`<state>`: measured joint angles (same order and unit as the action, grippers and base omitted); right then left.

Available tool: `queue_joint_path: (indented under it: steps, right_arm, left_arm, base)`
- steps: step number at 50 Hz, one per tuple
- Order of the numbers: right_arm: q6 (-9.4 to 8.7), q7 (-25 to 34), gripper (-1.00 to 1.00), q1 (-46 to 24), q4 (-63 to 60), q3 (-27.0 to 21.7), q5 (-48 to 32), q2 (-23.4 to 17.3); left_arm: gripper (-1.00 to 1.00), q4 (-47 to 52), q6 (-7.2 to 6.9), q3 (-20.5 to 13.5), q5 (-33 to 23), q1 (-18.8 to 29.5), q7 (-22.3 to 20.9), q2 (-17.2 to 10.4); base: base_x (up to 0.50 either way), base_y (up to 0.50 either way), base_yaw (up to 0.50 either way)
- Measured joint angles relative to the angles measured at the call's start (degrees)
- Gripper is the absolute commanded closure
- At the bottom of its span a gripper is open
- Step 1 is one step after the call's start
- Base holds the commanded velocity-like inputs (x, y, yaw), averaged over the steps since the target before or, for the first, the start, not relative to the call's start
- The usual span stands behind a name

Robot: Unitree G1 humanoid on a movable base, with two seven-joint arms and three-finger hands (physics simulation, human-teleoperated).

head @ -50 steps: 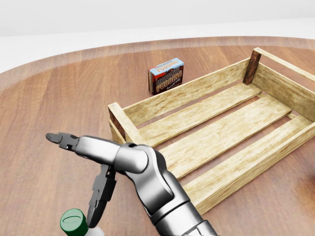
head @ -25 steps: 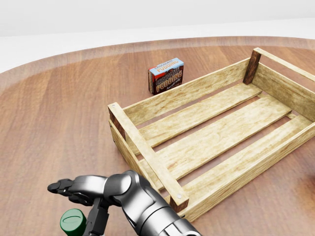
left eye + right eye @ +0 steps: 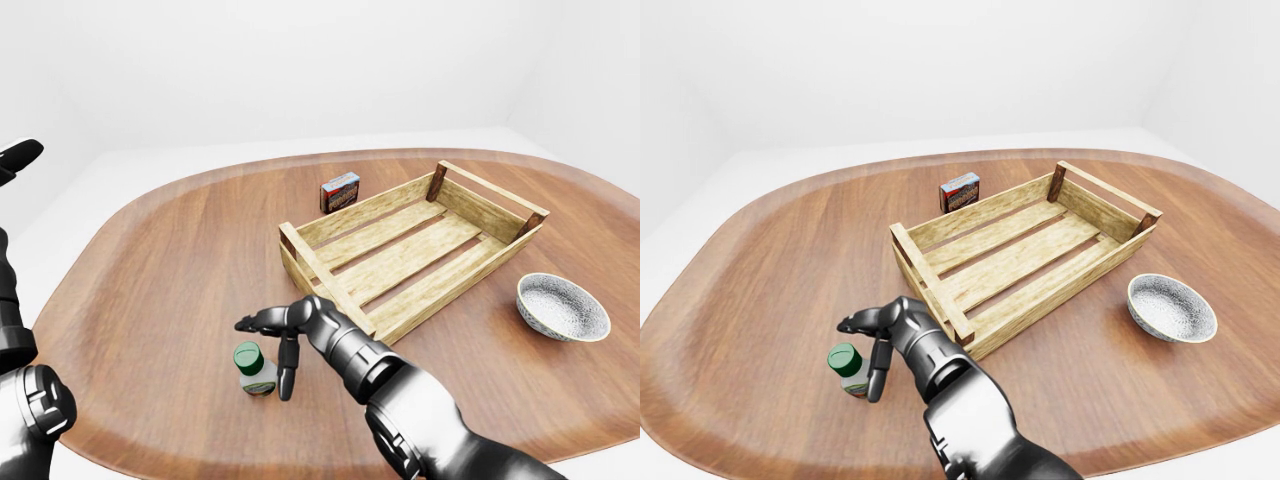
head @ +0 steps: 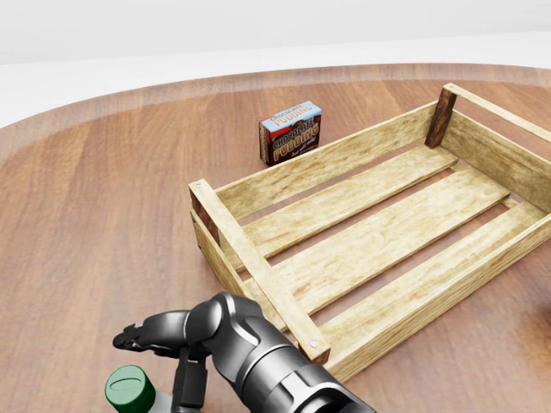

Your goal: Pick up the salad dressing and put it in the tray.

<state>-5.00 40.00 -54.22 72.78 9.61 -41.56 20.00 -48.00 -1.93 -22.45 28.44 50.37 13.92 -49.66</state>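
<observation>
The salad dressing bottle (image 3: 255, 368), small with a green cap (image 4: 129, 388), stands upright on the wooden table, left of the tray. The tray (image 3: 325, 275) is an empty slatted wooden crate, lying slantwise in the middle of the table. My right hand (image 3: 268, 352) is open just right of the bottle. One finger (image 3: 286, 372) points down beside the bottle and the others reach left above the cap; none closes round it. My left arm (image 3: 22, 400) rises along the left edge of the left-eye view, with only a dark fingertip (image 3: 20, 154) showing.
A chocolate pudding box (image 3: 340, 190) stands upright just beyond the tray's far long side. To the right of the tray sits a speckled grey bowl (image 3: 563, 306). The table's rounded edge (image 3: 120, 455) runs close below the bottle.
My right hand has come down in the head view from beside the tray's corner to the bottle, then shifted a little right. Bottle, tray and box have not moved.
</observation>
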Motion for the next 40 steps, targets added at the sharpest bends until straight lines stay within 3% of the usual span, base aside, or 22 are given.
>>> queue_joint_path:
  steps: [22,40]
  right_arm:
    - [0.0,0.0,-1.0,0.0,-2.0,-2.2,10.5,0.0]
    - [0.0,0.0,-1.0,2.4,-0.5,-1.8,12.5,0.0]
  left_arm:
    - [-1.0,-0.8,0.61,0.2,-0.2,0.1,-0.4,0.2]
    - [-1.0,-1.0,0.78,0.3,-0.2,-0.1,-0.6,0.5]
  base:
    - [0.0,0.0,0.0]
    - [0.0,0.0,0.0]
